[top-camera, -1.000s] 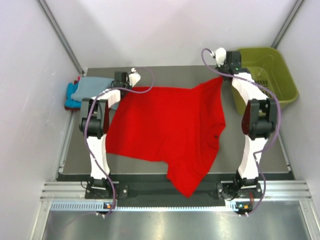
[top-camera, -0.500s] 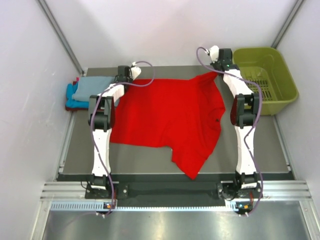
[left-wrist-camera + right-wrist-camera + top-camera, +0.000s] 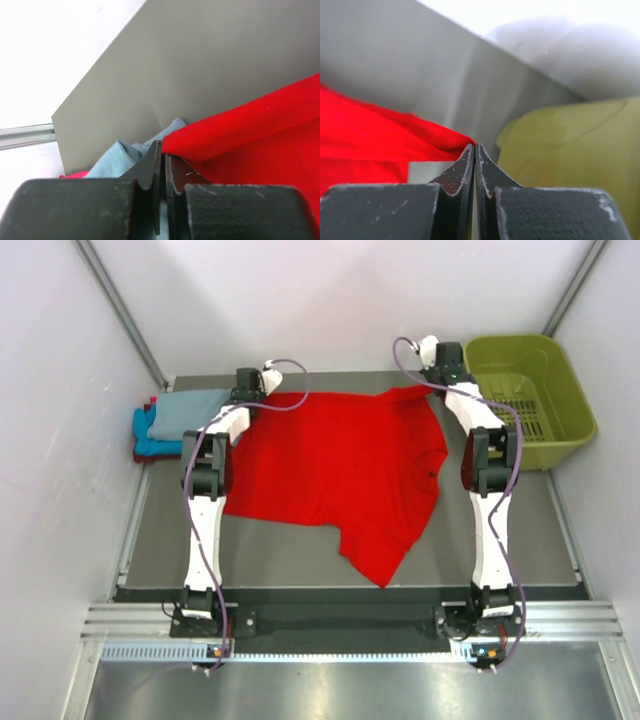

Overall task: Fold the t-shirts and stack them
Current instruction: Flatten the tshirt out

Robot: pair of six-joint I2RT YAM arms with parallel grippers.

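The large red t-shirt (image 3: pixel 335 465) lies spread over the middle of the table, one end trailing toward the near edge. My left gripper (image 3: pixel 252 390) is shut on its far left corner, and the red cloth (image 3: pixel 250 130) runs off from my jaw tips (image 3: pixel 163 150). My right gripper (image 3: pixel 440 368) is shut on its far right corner (image 3: pixel 420 135), pinched at the jaw tips (image 3: pixel 474 147). A folded grey-blue t-shirt (image 3: pixel 185 412) lies on a turquoise one (image 3: pixel 145 435) at the far left. The grey-blue cloth (image 3: pixel 120 155) shows just behind my left jaws.
The olive-green plastic basket (image 3: pixel 530 390) stands at the far right corner, close beside my right gripper; it also shows in the right wrist view (image 3: pixel 570 150). White walls close in the table on the left, back and right.
Both grippers have moved toward the back of the table, pulling the red t-shirt away from the near edge and stretching its far edge flatter.
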